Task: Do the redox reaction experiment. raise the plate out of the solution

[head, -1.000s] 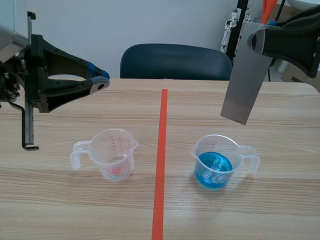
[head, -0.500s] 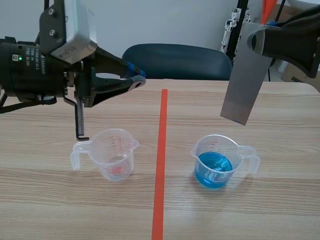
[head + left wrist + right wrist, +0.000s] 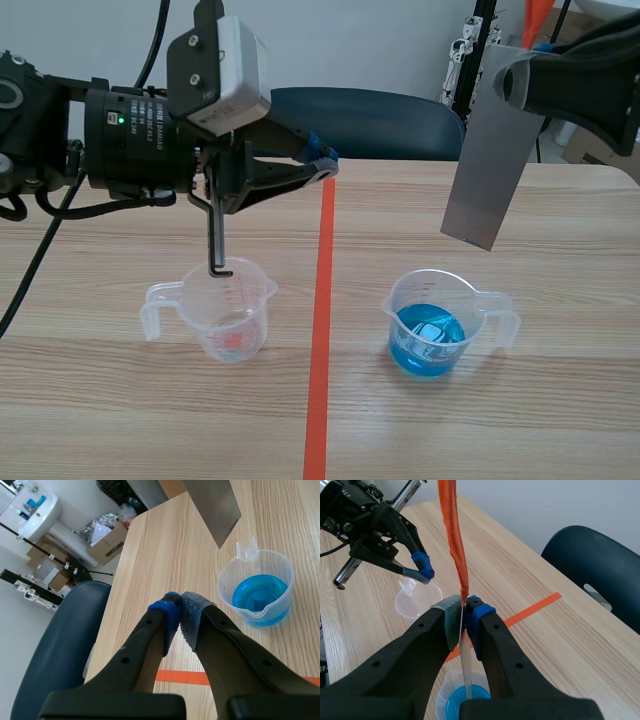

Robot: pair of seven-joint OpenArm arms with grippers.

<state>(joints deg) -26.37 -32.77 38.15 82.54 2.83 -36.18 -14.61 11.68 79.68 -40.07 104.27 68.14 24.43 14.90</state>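
nearest the robot, on the wooden table [image 3: 120, 420], two clear measuring cups stand either side of the orange-red tape line [image 3: 318, 380]. the empty cup [image 3: 228, 312] is on the left arm's side and the cup of blue solution [image 3: 432, 325] on the right arm's, each with its handle pointing outward. above and just behind the empty cup the left gripper [image 3: 322, 166] hangs near the tape line, its padded fingertips pressed together with nothing between them. a thin black hooked bar [image 3: 215, 235] drops from that arm toward the empty cup's rim; contact cannot be told. the grey metal plate [image 3: 492, 165] hangs tilted in the air, its lower edge clear of the cup of blue solution and above its far side. the right gripper [image 3: 464, 611] is clamped on the plate's top end, where an orange strip [image 3: 451, 525] rises from between the pads. beyond the table's far edge stands a dark blue chair [image 3: 350, 120].
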